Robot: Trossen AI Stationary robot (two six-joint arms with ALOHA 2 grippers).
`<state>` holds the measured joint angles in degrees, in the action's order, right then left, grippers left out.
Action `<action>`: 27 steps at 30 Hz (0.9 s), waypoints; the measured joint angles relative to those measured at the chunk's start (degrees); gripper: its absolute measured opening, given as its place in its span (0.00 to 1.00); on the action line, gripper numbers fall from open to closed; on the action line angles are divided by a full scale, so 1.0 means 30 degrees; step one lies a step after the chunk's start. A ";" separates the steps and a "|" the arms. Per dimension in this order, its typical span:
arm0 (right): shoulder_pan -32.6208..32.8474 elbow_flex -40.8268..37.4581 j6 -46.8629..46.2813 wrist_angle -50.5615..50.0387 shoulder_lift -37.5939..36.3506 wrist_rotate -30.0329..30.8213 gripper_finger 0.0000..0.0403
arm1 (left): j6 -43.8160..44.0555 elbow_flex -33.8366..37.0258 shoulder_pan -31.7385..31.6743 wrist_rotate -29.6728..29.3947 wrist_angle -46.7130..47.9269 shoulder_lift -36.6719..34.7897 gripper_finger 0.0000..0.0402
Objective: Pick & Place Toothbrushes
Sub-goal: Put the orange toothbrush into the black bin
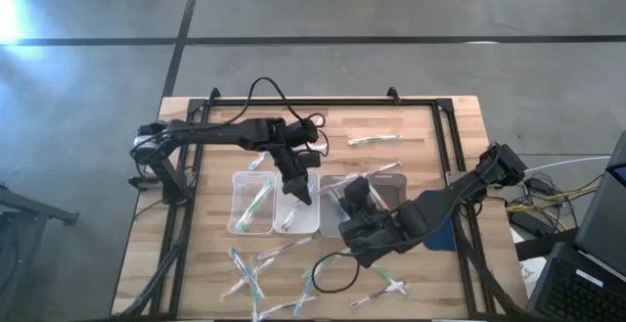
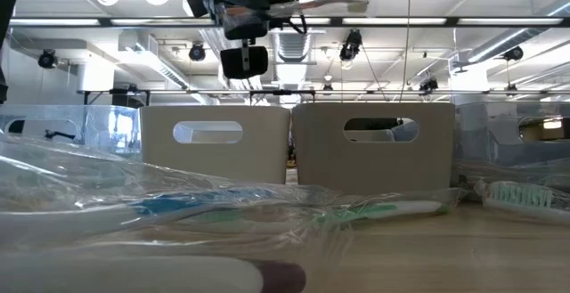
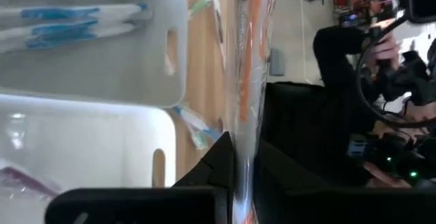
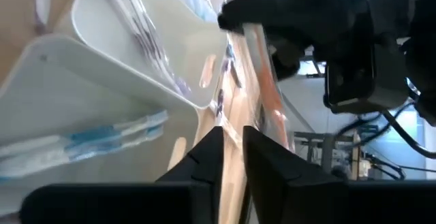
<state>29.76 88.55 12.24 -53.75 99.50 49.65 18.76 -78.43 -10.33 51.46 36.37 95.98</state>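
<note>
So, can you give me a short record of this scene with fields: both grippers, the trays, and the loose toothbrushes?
left gripper: shut on an orange-accented wrapped toothbrush, above the middle of the tray row
right gripper: close to the same toothbrush; grip unclear
clear and opaque rectangular plastic trays: side by side in a row, some holding toothbrushes
loose wrapped toothbrushes: scattered on the wooden table, mostly in front of the trays

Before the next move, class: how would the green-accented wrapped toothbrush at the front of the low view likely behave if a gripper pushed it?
The green wrapped toothbrush lies flat on the table, so it would probably slide, not tip. Its loose, crinkled clear wrap looks slippery and may shift or bunch first. It is thin, so likely light.
</note>
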 joint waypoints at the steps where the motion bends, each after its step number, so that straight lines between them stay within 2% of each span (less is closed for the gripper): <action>1: 0.0007 0.0000 -0.0010 0.0229 0.0000 -0.0007 0.15 | 0.0289 0.0000 0.0000 0.0014 -0.0247 0.0000 0.08; 8: -0.0141 -0.0005 0.1665 0.1718 0.0000 0.0007 0.29 | 0.2330 0.0000 -0.0007 -0.0255 -0.2084 0.0000 0.08; 14: -0.0590 -0.0029 0.2547 0.1718 0.0000 0.0007 0.38 | 0.2551 0.0007 0.0032 -0.0402 -0.2121 0.0000 0.08; 21: -0.1431 -0.0036 0.2807 0.1733 0.0000 0.0007 0.43 | 0.2295 0.0007 0.0146 -0.0437 -0.2133 0.0000 0.08; 27: -0.2236 -0.0044 0.2712 0.1769 0.0000 0.0002 0.43 | 0.2200 0.0007 0.0146 -0.0459 -0.2132 0.0000 0.08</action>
<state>23.05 88.42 20.37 -48.45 99.50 49.65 25.36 -78.41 -9.89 50.09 29.98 95.98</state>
